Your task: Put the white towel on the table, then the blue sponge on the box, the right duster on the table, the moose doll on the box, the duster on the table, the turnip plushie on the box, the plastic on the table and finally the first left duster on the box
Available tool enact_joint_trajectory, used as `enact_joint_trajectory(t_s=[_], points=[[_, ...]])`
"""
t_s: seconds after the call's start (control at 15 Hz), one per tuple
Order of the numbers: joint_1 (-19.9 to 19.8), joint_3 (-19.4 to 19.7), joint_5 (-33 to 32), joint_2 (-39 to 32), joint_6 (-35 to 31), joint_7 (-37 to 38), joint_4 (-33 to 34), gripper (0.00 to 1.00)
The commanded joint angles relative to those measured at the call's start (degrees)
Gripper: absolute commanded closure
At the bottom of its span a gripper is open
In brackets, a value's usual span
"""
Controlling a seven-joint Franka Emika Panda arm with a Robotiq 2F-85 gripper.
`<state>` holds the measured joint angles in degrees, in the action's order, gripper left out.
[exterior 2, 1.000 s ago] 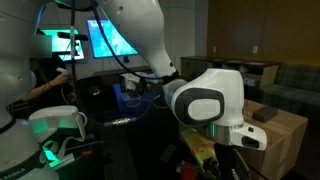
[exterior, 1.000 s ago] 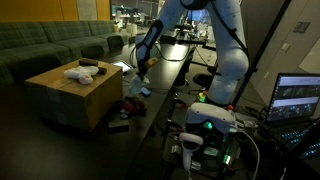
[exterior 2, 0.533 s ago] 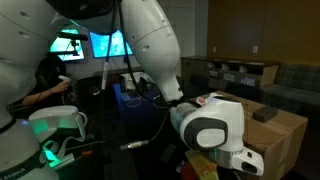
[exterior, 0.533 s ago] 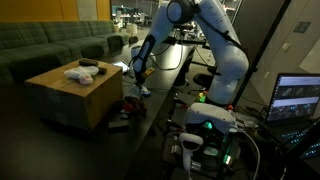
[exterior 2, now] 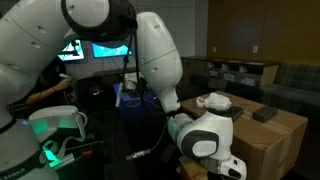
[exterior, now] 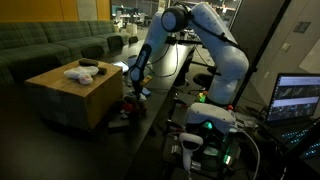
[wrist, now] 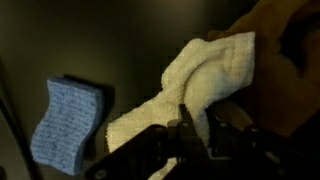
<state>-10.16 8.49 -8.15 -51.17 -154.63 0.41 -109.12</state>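
In the wrist view the white towel (wrist: 200,75) hangs bunched between the fingers of my gripper (wrist: 195,125), which is shut on it. The blue sponge (wrist: 65,120) lies just left of the towel on a dark surface. In an exterior view the gripper (exterior: 133,84) is low at the near edge of the black table (exterior: 168,78), to the right of the tan box (exterior: 70,95). The box (exterior 2: 285,130) also shows in both exterior views, with a pale lumpy item (exterior: 78,72) and a small dark item (exterior: 89,64) on its top.
Red and dark objects (exterior: 124,108) lie scattered low between box and table. A green sofa (exterior: 50,45) runs behind the box. A lit laptop (exterior: 298,97) and a green-lit robot base (exterior: 210,125) stand at the near right.
The arm has folded down and swung toward the box side of the table, carrying the towel lower. The gripper has stayed shut on it.
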Motion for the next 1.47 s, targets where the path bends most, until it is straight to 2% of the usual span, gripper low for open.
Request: enact_joint_trajectory(t_s=[0.0, 0.4, 0.8, 0.93, 1.4], points=[[0.9, -2.6, 1.0, 0.9, -2.0, -2.7, -2.5, 0.87], [-0.4, -9.6, 2.3, 3.3, -2.9, -7.5, -6.6, 0.87], [-5.3, -18.2, 6.6, 8.2, -3.7, -16.0, -12.1, 0.87], [-5.6, -18.5, 7.6, 8.8, -3.8, -16.9, -12.7, 0.87], [-2.0, -9.1, 6.5, 6.0, -6.2, -10.8, -8.0, 0.87]])
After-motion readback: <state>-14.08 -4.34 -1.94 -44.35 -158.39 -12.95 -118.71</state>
